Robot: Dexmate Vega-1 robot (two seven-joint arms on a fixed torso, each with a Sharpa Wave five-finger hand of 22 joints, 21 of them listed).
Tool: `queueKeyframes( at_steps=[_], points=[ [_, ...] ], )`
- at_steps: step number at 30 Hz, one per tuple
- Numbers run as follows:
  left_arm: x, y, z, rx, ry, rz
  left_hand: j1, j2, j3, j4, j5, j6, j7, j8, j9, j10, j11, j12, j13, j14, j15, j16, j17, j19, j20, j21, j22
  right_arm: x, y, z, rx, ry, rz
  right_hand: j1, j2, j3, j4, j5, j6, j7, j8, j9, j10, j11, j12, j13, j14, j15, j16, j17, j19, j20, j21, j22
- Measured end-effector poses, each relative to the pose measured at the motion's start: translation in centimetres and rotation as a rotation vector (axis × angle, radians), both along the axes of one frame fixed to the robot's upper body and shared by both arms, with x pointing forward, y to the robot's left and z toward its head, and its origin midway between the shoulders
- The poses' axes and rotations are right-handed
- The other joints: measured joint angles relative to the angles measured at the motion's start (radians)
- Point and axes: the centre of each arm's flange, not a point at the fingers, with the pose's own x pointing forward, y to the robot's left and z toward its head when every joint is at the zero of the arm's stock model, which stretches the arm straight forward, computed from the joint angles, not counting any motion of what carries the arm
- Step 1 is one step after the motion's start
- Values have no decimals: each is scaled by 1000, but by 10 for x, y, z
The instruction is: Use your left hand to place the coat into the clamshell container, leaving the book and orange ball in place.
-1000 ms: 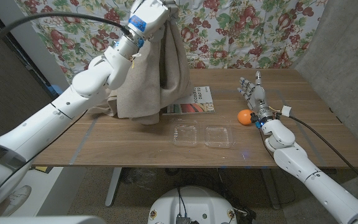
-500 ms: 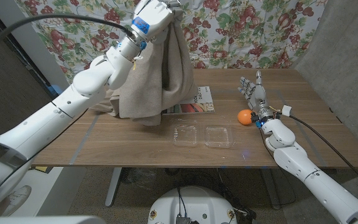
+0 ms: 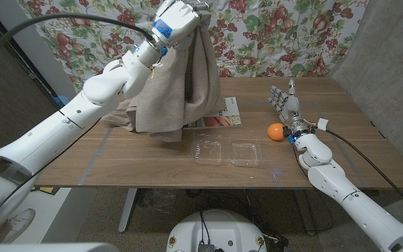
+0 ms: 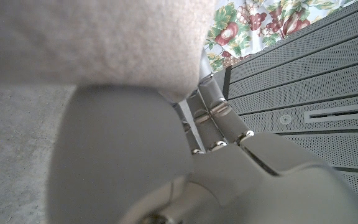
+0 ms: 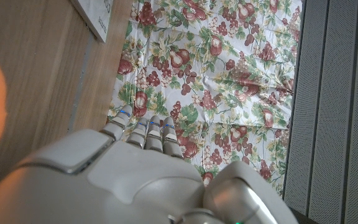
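Beige fleecy coat (image 3: 177, 84) hangs in soft folds from left hand (image 3: 177, 15), gripped high above wooden table (image 3: 117, 164); hem over book (image 3: 219, 115). Clear plastic clamshell container (image 3: 229, 152) lies open below, w/ orange ball (image 3: 276, 131) beside right hand (image 3: 285, 105), fingers apart, holding nothing. Left wrist view: nubby weave (image 4: 92, 40) close up. Floral curtain (image 5: 210, 74) behind

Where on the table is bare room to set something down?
Bare wood lies at the table's left front, between the hanging coat and the near edge, and at the far right, beyond the orange ball. It is crowded in the middle: book, open clamshell container, and the right robot hand by the ball.
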Motion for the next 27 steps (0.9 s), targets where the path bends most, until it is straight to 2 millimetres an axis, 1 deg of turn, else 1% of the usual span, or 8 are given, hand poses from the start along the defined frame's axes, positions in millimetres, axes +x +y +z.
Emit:
queueKeyframes(
  at_steps=[7, 16, 17, 19, 21, 24, 26, 27],
  points=[
    [2, -7, -2, 18, 12, -31, 26, -18, -33, 17, 17, -11, 0, 13, -17, -11, 11, 39, -23, -16, 2, 42, -50, -16, 5, 18, 21, 0, 0, 3, -1, -9, 2, 0, 0, 0, 0, 0, 0, 0, 0, 0, 0, 0, 0, 0, 0, 0, 0, 0, 0, 0, 0, 0],
    [5, -14, -12, 48, 42, -74, 28, -17, -36, 15, 17, -11, 0, 13, -17, -11, 11, 39, -22, -16, 2, 42, -50, -17, 6, 19, 18, 0, -1, 4, 0, -13, 2, 0, 0, 0, 0, 0, 0, 0, 0, 0, 0, 0, 0, 0, 0, 0, 0, 0, 0, 0, 0, 0],
    [5, -15, -13, 52, 46, -80, 28, -16, -46, 15, 19, -11, 0, 23, -25, -11, 12, 47, -44, -19, 0, 59, -79, -17, 6, 20, 13, 0, 0, 4, -1, -14, 3, 0, 0, 0, 0, 0, 0, 0, 0, 0, 0, 0, 0, 0, 0, 0, 0, 0, 0, 0, 0, 0],
    [6, -18, -16, 64, 57, -91, 43, -17, -82, 12, 39, -17, -5, 60, -61, 4, 44, 81, -145, -43, 4, 134, -205, -23, 7, 35, -10, 0, 0, 4, -1, -15, 4, 0, 0, 0, 0, 0, 0, 0, 0, 0, 0, 0, 0, 0, 0, 0, 0, 0, 0, 0, 0, 0],
    [7, -20, -19, 74, 64, -97, 43, -17, -93, 10, 47, -18, -7, 75, -74, 8, 54, 97, -187, -49, 9, 164, -259, -24, 6, 39, -22, 0, 0, 5, -1, -17, 5, 0, 0, 0, 0, 0, 0, 0, 0, 0, 0, 0, 0, 0, 0, 0, 0, 0, 0, 0, 0, 0],
    [7, -23, -23, 92, 75, -107, 46, -14, -95, 10, 48, -18, -7, 75, -80, 9, 56, 98, -201, -52, 12, 173, -275, -24, 6, 39, -23, 0, 1, 5, -1, -18, 6, 0, 0, 0, 0, 0, 0, 0, 0, 0, 0, 0, 0, 0, 0, 0, 0, 0, 0, 0, 0, 0],
    [8, -24, -24, 100, 79, -111, 47, -14, -95, 11, 49, -4, -21, 102, -71, -1, 56, 122, -182, -92, 10, 216, -246, 2, 9, 36, -44, 0, 1, 5, -1, -18, 7, 0, 0, 0, 0, 0, 0, 0, 0, 0, 0, 0, 0, 0, 0, 0, 0, 0, 0, 0, 0, 0],
    [8, -26, -26, 110, 85, -113, 47, -14, -95, 14, 51, -4, -21, 105, -70, -20, 36, 139, -161, -106, 10, 238, -220, 5, 6, 30, -46, 0, 1, 5, -1, -18, 7, 0, 0, 0, 0, 0, 0, 0, 0, 0, 0, 0, 0, 0, 0, 0, 0, 0, 0, 0, 0, 0]
  ],
)
